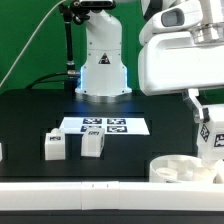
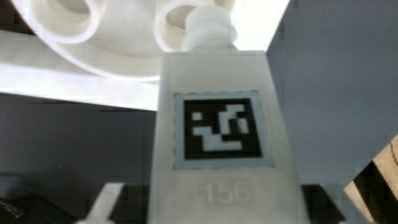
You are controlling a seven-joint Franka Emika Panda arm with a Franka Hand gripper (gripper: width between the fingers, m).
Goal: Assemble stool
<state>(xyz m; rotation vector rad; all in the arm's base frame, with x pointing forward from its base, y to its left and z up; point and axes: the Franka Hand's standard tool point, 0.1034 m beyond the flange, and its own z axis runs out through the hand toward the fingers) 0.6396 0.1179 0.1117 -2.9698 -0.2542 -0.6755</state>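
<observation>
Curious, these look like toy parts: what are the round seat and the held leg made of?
The seat: probably white plastic, smooth, with a faint sheen on its curved rim. The leg: seemingly the same white plastic, more matte, with crisp moulded edges. Its black-and-white tag looks like a printed sticker, perhaps.

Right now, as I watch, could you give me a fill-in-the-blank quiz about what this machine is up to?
1. The claw is shut on one white leg, whose square tag is black and ____.
2. By the marker board, ____ loose legs rest on the table.
3. The white seat is ____ in shape.
Missing: white; two; round.
</observation>
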